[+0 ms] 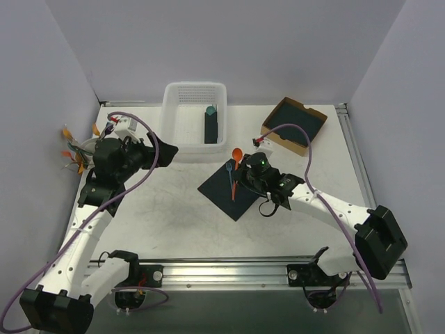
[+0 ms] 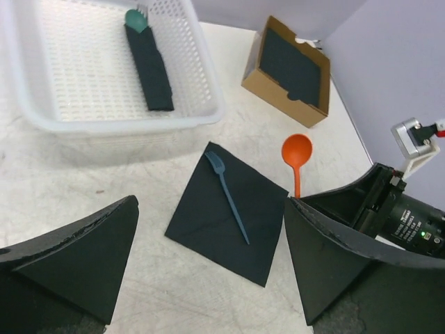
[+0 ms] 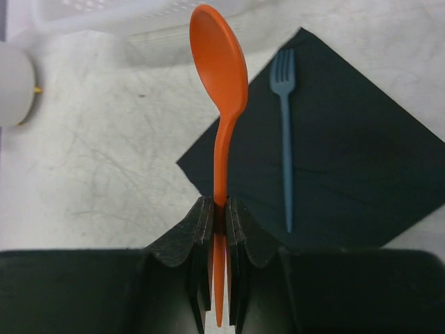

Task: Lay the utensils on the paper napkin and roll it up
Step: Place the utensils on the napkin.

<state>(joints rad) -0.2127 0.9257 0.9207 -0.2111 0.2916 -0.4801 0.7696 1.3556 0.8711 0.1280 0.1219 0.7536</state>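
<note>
The dark paper napkin [image 1: 240,198] [image 2: 208,229] [image 3: 348,160] lies flat on the table as a diamond. A blue fork [image 1: 230,179] [image 2: 228,197] [image 3: 284,132] rests on it. My right gripper [image 1: 241,170] [image 3: 219,209] is shut on the handle of an orange spoon [image 1: 237,154] [image 2: 297,152] [image 3: 221,69], held above the napkin's far corner with its bowl pointing toward the basket. My left gripper [image 1: 165,152] [image 2: 208,209] hangs open to the left of the napkin, nothing between its fingers.
A white basket [image 1: 174,111] [image 2: 125,125] at the back holds a dark roll with a teal tip [image 1: 211,125] [image 2: 149,66]. A cardboard box [image 1: 294,124] [image 2: 288,69] of dark sheets sits back right. A white cup [image 1: 82,147] with orange utensils stands far left.
</note>
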